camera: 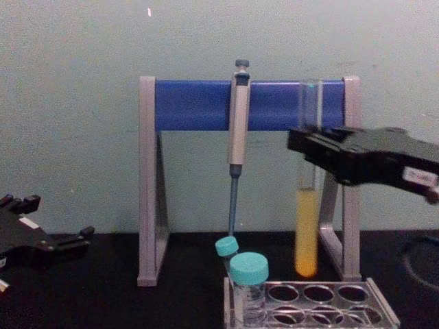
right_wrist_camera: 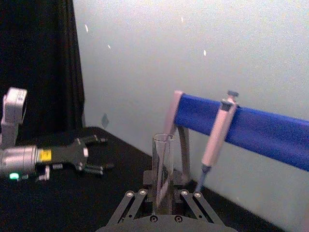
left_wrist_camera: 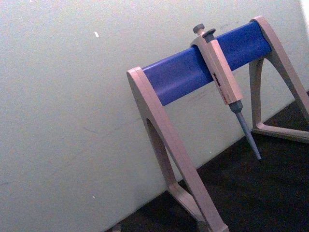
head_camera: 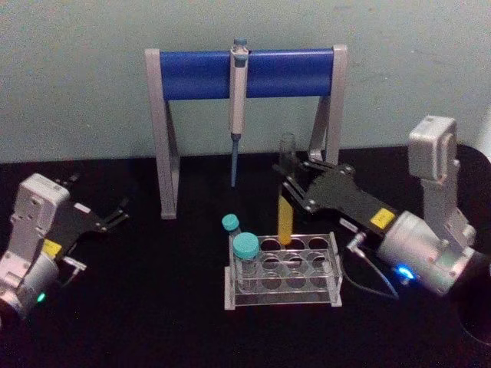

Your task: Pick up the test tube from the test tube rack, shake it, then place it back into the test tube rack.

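Test tube [head_camera: 285,221] clamped in right gripper [head_camera: 291,181] jaws above rack [head_camera: 281,301]; left gripper [head_camera: 120,214] jaws spread.

in the chest view the bottom edge cuts off the test tube rack [camera: 381,305] below its top plate, and the left edge cuts through the left gripper [camera: 53,219]. in the right wrist view the body of the right gripper [right_wrist_camera: 163,193] hides the lower part of the test tube [right_wrist_camera: 163,159] from us. in the left wrist view we lose the near foot of the stand [left_wrist_camera: 183,79] at the bottom edge.
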`<move>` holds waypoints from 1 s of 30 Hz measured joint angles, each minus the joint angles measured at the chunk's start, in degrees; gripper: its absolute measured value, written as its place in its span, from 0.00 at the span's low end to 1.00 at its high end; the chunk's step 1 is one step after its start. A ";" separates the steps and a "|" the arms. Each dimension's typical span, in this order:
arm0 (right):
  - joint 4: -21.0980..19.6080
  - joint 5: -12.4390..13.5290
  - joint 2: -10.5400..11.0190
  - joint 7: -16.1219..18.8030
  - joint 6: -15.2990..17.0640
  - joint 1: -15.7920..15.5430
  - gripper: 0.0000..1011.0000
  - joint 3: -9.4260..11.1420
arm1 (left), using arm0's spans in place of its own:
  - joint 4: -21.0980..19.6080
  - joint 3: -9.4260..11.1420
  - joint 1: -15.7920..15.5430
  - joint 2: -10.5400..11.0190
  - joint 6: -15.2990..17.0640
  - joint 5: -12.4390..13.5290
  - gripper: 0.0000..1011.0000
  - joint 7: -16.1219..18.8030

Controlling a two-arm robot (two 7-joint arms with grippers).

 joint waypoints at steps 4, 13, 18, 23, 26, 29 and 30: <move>3.01 0.48 -2.38 -0.37 -1.18 2.81 0.22 -1.00 | 0.00 0.00 0.00 0.00 0.00 0.00 0.99 0.00; 8.24 -0.27 -5.40 -3.46 -2.93 6.61 0.22 -0.73 | 0.00 0.00 0.00 0.00 0.00 0.00 0.99 0.00; 8.83 -1.00 -5.27 -4.00 -2.39 6.97 0.22 -0.49 | 0.00 0.00 0.00 0.00 0.00 0.00 0.99 0.00; 8.88 -1.57 -4.83 -4.19 -1.61 7.07 0.22 -0.23 | 0.00 0.00 0.00 0.00 0.00 0.00 0.99 0.00; 8.84 -1.87 -4.53 -4.32 -1.43 7.00 0.22 0.14 | 0.00 0.00 0.00 0.00 0.00 0.00 0.99 0.00; 8.46 -2.07 -4.02 -4.60 -1.21 6.64 0.22 0.69 | 0.00 0.00 0.00 0.00 0.00 0.00 0.99 0.00; 8.24 -2.11 -3.85 -4.69 -1.15 6.46 0.22 0.87 | 0.00 0.00 0.00 0.00 0.00 0.00 0.99 0.00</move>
